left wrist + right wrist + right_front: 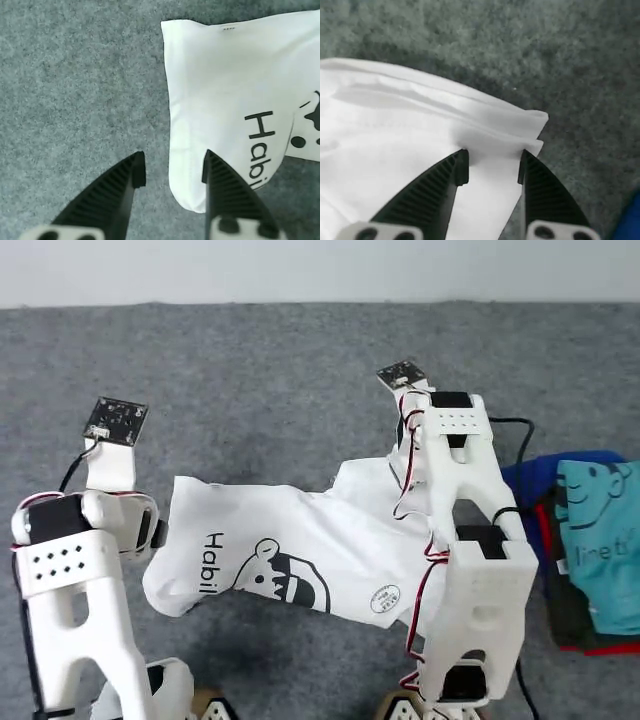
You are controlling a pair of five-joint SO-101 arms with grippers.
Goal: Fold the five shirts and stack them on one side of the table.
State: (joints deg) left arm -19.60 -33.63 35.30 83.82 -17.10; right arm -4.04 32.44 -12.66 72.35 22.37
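The white cotton shirt with black print (300, 545) lies rumpled mid-table on the grey felt cover (250, 370), its edges uneven. The left gripper (172, 170), jaws spread, straddles the shirt's left edge. The right gripper (492, 167), equally spread, hangs over the far right layered corner, probably so both ends can be pinched for a fold. A stack of folded coloured shirts (590, 540) lies at the right.

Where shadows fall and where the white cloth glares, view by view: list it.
High view: even light, faint shadow under the white shirt on its near edge, no glare. Left wrist view: thin dark shadow lines the shirt's edge on the grey table. Right wrist view: soft grey shadows between the shirt's folded layers.
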